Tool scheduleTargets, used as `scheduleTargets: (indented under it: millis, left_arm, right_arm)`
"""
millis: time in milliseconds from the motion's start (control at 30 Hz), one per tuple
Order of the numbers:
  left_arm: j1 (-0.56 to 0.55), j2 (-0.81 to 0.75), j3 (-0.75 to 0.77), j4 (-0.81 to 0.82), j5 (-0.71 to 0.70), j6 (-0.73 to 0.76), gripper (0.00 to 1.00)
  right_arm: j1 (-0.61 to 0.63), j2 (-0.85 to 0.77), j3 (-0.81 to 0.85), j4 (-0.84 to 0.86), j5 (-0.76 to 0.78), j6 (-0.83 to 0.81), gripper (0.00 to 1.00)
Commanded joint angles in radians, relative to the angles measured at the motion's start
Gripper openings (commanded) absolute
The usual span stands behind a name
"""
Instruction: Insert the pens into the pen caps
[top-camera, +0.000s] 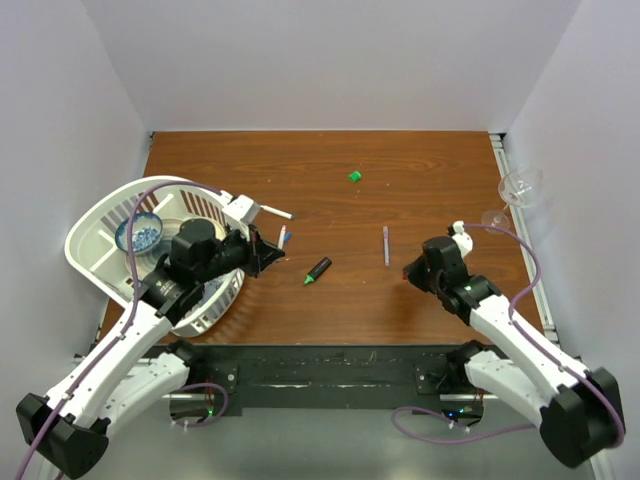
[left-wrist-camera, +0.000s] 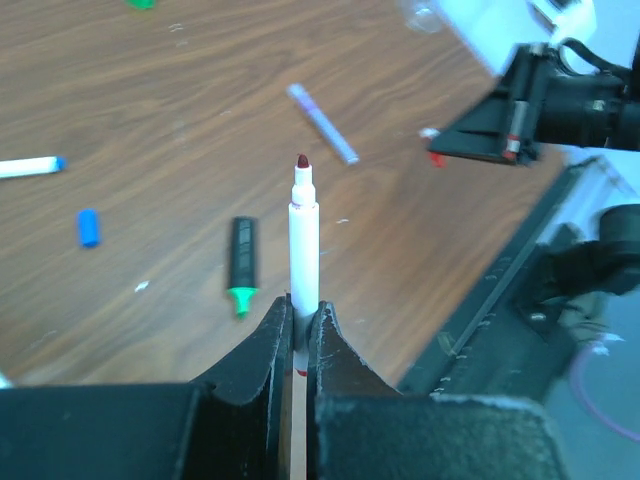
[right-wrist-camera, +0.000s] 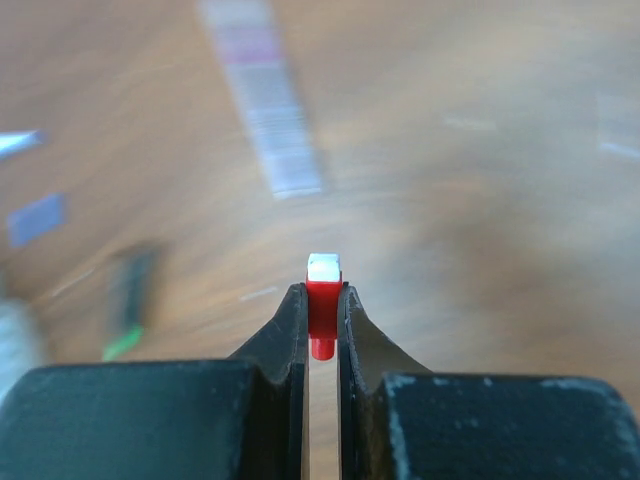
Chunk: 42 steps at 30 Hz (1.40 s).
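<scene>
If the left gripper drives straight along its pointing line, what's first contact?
Likely the table beside the thin lavender stick, with the white pen held in the left gripper touching first. Height is unclear, so this is tentative.

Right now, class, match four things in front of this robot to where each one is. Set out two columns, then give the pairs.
1. red-tipped white pen
2. red cap
3. black marker
4. green cap

A. gripped in the right hand
B. lying on the table, green tip toward the near edge
C. gripped in the left hand
D. lying alone toward the far edge

Pairs: 1-C, 2-A, 3-B, 4-D
</scene>
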Motion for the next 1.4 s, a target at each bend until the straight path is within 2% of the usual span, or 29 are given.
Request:
scheduleTargets:
  millis: [0, 33, 233, 367, 600, 833, 1367]
  left_arm:
    - [-0.008, -0.001, -0.005, 0.15, 0.178, -0.124, 0.0]
    - [-0.008, 0.002, -0.019, 0.194, 0.198, -0.141, 0.0]
    - [-0.011, 0.034, -0.071, 0.37, 0.325, -0.276, 0.0]
    - [-0.011, 0.045, -0.102, 0.456, 0.362, -0.351, 0.0]
    - [-0.011, 0.062, -0.161, 0.637, 0.416, -0.46, 0.0]
    - [-0.011, 0.059, -0.18, 0.711, 0.431, -0.489, 0.0]
    - [-0.011, 0.048, -0.189, 0.699, 0.407, -0.48, 0.0]
  right_arm:
    - [0.002, -0.061, 0.093, 0.295, -0.367, -0.21, 0.0]
    - [0.005, -0.058, 0.125, 0.32, -0.438, -0.205, 0.0]
    - [0.066, -0.009, 0.235, 0.585, -0.596, -0.201, 0.0]
    - [0.169, 0.042, 0.28, 0.734, -0.603, -0.208, 0.0]
    - [0.241, 0.141, 0.32, 0.95, -0.6, -0.13, 0.0]
    - [0.289, 0.203, 0.338, 1.013, -0.542, -0.09, 0.0]
    - [0.347, 0.232, 0.312, 1.021, -0.469, -0.067, 0.0]
